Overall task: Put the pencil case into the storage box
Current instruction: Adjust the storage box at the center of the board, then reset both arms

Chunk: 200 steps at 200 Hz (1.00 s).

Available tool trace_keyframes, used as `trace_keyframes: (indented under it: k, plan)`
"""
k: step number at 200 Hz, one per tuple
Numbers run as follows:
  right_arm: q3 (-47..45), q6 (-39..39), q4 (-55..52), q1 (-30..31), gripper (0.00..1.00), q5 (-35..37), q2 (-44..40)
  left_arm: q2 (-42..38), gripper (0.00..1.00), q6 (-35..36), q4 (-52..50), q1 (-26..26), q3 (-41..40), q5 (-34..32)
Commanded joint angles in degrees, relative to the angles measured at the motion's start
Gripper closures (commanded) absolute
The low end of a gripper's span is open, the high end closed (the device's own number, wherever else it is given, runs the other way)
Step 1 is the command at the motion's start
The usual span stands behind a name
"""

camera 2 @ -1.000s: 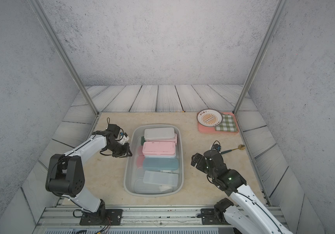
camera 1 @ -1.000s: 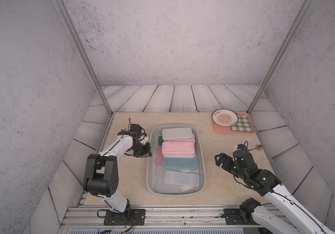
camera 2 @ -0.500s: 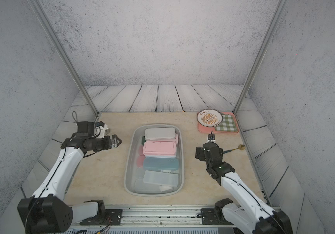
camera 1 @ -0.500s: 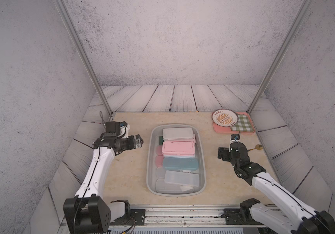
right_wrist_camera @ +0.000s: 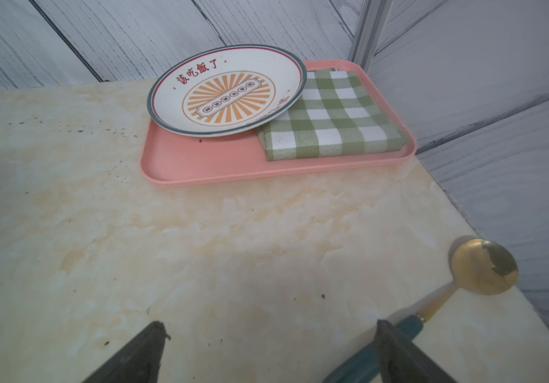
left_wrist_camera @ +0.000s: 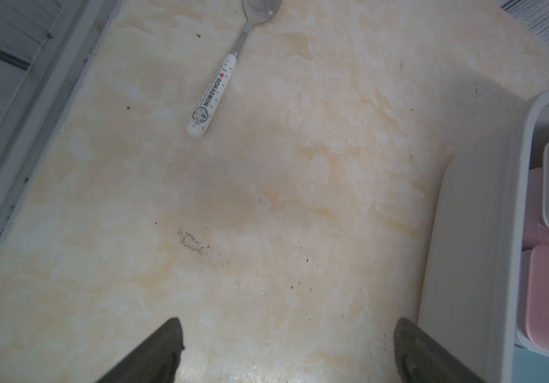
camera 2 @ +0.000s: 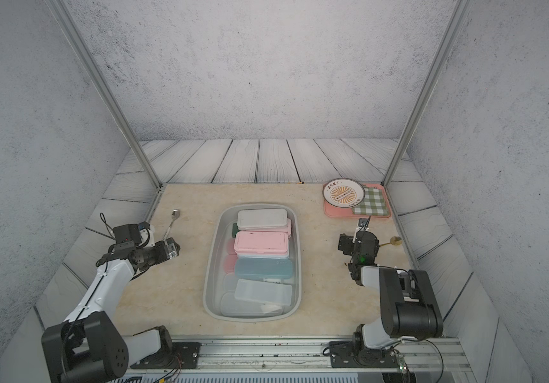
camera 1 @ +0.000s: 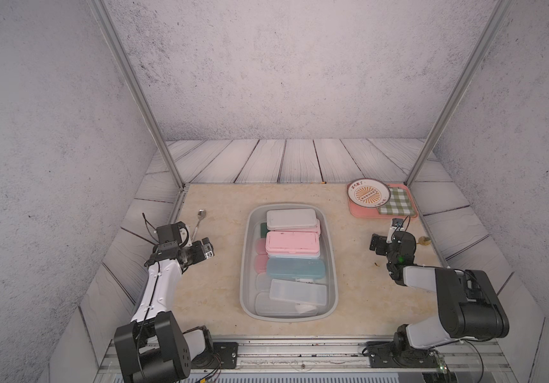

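Observation:
The light-grey storage box [camera 1: 244,265] [camera 2: 208,275] stands mid-table. Several pencil cases lie stacked in it: a white one [camera 1: 291,219] at the far end, then a pink one [camera 1: 292,242], a blue one [camera 1: 295,268] and a translucent one [camera 1: 298,291] nearest. My left gripper [camera 1: 208,252] [left_wrist_camera: 288,335] hovers left of the box, open, with only bare tabletop between its fingers. The left wrist view catches the box wall [left_wrist_camera: 465,248] and the pink case [left_wrist_camera: 548,298]. My right gripper [camera 1: 374,243] [right_wrist_camera: 269,331] is right of the box, open and empty.
A white-handled spoon [camera 1: 198,222] [left_wrist_camera: 213,89] lies by the table's left edge. A gold spoon with a teal handle [camera 1: 425,241] [right_wrist_camera: 483,267] lies beside my right gripper. A salmon tray [camera 1: 366,212] [right_wrist_camera: 200,162] with a plate [camera 1: 368,194] and a checked cloth [camera 1: 397,202] fills the far right corner.
My left gripper has drawn back from the box's left rim toward the table's left side. The right gripper has moved farther back and to the right, and its arm has folded up.

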Motion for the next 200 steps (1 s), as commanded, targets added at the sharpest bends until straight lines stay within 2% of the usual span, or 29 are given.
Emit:
trace_keyframes:
  k: [1, 9, 22, 37, 53, 93, 107, 123, 142, 160, 166, 182, 200]
  plan:
    - [0.3, -1.1, 5.8, 0.1, 0.01, -4.3, 1.1, -0.6, 0.0, 2.3, 13.9, 0.2, -3.7, -1.7]
    - [1.8, -1.3, 0.6, 0.6, 0.01, -3.0, -0.1, -0.7, 0.0, 2.7, 18.0, 0.2, -5.7, -1.7]
    - [1.2, -1.9, 3.7, 0.9, 0.01, -3.2, 0.9, -0.9, 0.0, 2.5, 25.8, 0.2, -9.8, -0.6]
    - [1.9, -1.7, 0.7, 1.0, 0.01, -2.8, 0.0, -0.6, 0.0, 1.4, 38.0, -0.1, -16.1, 2.3]
    - [1.8, -1.8, 1.3, 1.1, 0.01, -2.9, 0.3, 0.8, 0.0, 0.3, 50.9, -2.0, -21.3, 2.5]
    - [1.8, -1.7, 1.2, 1.0, 0.01, -2.8, 0.1, 7.2, 0.0, 4.7, 63.1, -6.0, -20.8, -0.7]
    - [1.8, -1.8, 1.3, 1.1, 0.01, -2.8, 0.2, 11.0, 0.0, 3.5, 64.0, -6.1, -19.0, -0.9]
    - [1.8, -1.8, 1.3, 1.1, 0.01, -2.7, 0.2, 15.5, 0.0, 3.5, 69.9, -6.6, -19.2, 0.7]
    - [1.8, -1.8, 1.3, 1.1, 0.01, -2.8, 0.1, 16.1, 0.0, 7.6, 69.9, -9.9, -20.0, -1.8]
    - [1.8, -1.8, 1.2, 1.1, 0.01, -2.8, 0.2, 20.3, 0.0, 8.5, 79.4, -11.3, -22.2, -2.9]
    - [1.8, -1.8, 1.3, 1.2, 0.01, -2.8, 0.2, 21.0, 0.0, 8.3, 78.3, -11.7, -21.0, -4.3]
    - [1.8, -1.8, 1.3, 1.1, 0.01, -2.8, 0.2, 19.5, 0.0, 8.8, 63.6, -13.1, -15.1, -8.2]
    - [1.8, -1.8, 1.2, 1.1, 0.01, -2.8, 0.3, 20.2, 0.0, 8.8, 68.5, -13.9, -16.9, -10.1]
